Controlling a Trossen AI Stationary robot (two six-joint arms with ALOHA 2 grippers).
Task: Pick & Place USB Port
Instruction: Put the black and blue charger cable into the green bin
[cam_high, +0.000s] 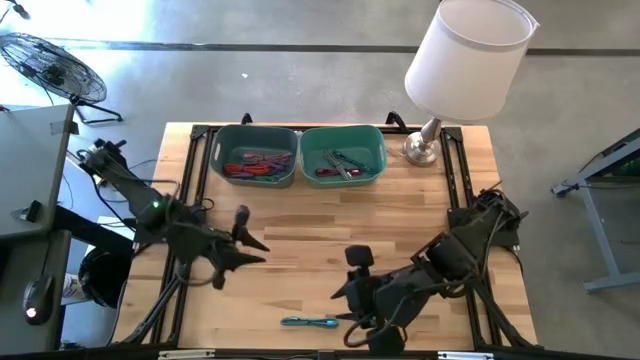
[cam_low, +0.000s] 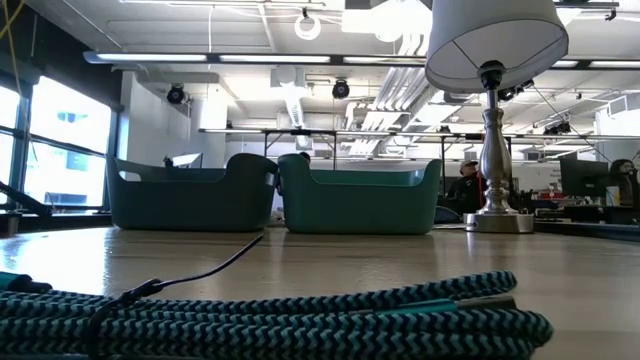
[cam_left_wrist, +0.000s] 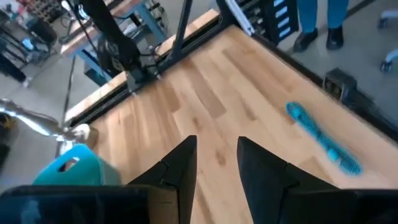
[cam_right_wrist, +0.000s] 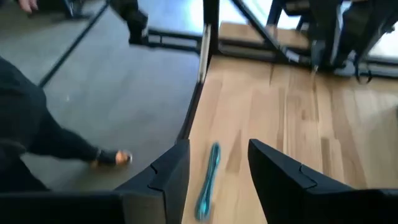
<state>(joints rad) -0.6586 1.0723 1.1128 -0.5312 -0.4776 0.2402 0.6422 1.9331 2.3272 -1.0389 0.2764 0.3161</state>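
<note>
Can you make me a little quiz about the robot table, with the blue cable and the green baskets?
1. True or false: the teal cable lies inside one of the bins.
2. Which gripper is nearer the cable: A) left gripper B) right gripper?
3. Fill in: the lamp stands beside the ____ bin.

Key
1. False; it lies on the table, near the front edge.
2. B; its open fingers point toward the cable.
3. right
</note>
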